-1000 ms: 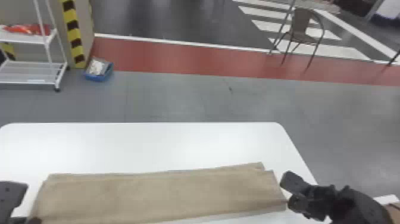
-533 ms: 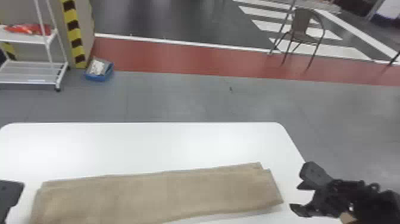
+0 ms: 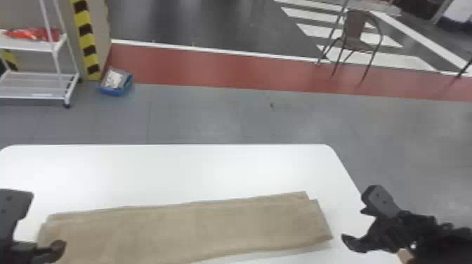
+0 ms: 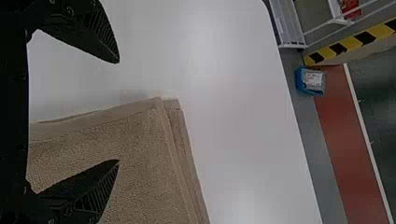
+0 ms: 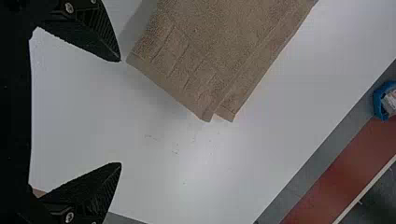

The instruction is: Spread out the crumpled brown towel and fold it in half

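The brown towel [image 3: 189,224] lies folded as a long flat strip across the near part of the white table, its layers slightly offset at the far right corner. At its left end my left gripper [image 3: 44,223] stands open; in the left wrist view the left gripper [image 4: 117,111] has one finger over the towel [image 4: 135,154] and the other over bare table. Just off the towel's right end is my right gripper [image 3: 358,219], also open. The right wrist view has the right gripper [image 5: 120,112] with nothing between its fingers and the towel's end [image 5: 201,60] close to one fingertip.
The white table [image 3: 196,168] extends beyond the towel's far edge. On the floor behind stand a white shelf rack [image 3: 35,84], a blue bin [image 3: 116,82] and a chair [image 3: 358,38].
My right gripper has risen off the towel's right end and opened wider. The left gripper has shifted slightly around the left end. The towel lies nearly as before.
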### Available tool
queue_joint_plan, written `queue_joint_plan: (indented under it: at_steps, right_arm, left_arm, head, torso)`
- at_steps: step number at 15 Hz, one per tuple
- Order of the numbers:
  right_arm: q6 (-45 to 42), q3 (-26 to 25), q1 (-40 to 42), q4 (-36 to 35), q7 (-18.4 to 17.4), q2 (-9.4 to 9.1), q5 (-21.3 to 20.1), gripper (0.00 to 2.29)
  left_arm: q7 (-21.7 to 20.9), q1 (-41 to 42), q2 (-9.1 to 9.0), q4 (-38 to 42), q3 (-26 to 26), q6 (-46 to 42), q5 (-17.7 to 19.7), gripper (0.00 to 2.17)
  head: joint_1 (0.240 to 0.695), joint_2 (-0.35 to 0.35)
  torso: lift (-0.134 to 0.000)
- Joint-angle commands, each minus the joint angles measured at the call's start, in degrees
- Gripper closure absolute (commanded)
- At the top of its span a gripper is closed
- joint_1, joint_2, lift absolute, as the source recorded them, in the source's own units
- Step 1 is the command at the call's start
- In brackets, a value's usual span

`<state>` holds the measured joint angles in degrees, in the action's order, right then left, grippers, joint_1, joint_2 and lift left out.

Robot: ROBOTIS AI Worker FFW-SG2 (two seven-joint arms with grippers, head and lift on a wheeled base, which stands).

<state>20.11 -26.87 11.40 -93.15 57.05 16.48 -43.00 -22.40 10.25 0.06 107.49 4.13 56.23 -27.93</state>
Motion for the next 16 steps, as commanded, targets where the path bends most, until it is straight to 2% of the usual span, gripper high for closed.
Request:
queue_joint_plan:
  at_steps: [1, 3, 8, 12, 15, 16]
  right_arm:
    - [-0.1, 0.0, -0.2, 1.2, -0.6, -0.04, 0.2, 0.09]
    - [-0.1, -0.1, -0.2, 1.7, -0.9, -0.13, 0.2, 0.09]
    - [-0.6, -0.7, 0.2, 2.8, -1.0, -0.13, 0.2, 0.09]
    - [-1.2, -0.7, 0.3, 3.8, -1.3, -0.04, 0.4, 0.09]
    - [-1.3, -0.6, 0.3, 4.2, -1.5, 0.04, 0.3, 0.09]
    - [-1.3, -0.6, 0.3, 4.3, -1.5, 0.04, 0.3, 0.09]
  left_arm:
    - [-1.5, -2.9, 0.12, -2.3, 0.4, 0.2, 2.7, 0.26]
    - [-3.1, -5.6, 0.03, -5.6, 0.5, 0.7, 3.7, 0.33]
    - [-3.1, -11.2, 0.56, -14.3, 1.6, -0.2, 4.4, 0.33]
    - [-8.4, -13.1, 0.65, -16.5, 7.9, -3.4, 5.5, 0.33]
    - [-10.7, -13.2, 0.56, -16.4, 9.2, -2.1, 5.6, 0.33]
    - [-11.7, -13.4, 0.65, -16.5, 9.6, -0.4, 5.7, 0.24]
  head:
    - [0.695, -0.275]
    - [0.695, -0.293]
    - [0.695, -0.309]
    - [0.695, -0.293]
    - [0.695, -0.274]
    - [0.695, -0.271]
  torso:
    - [0.000]
    - [0.000]
    - [0.000]
    - [0.000]
    - [0.000]
    - [0.000]
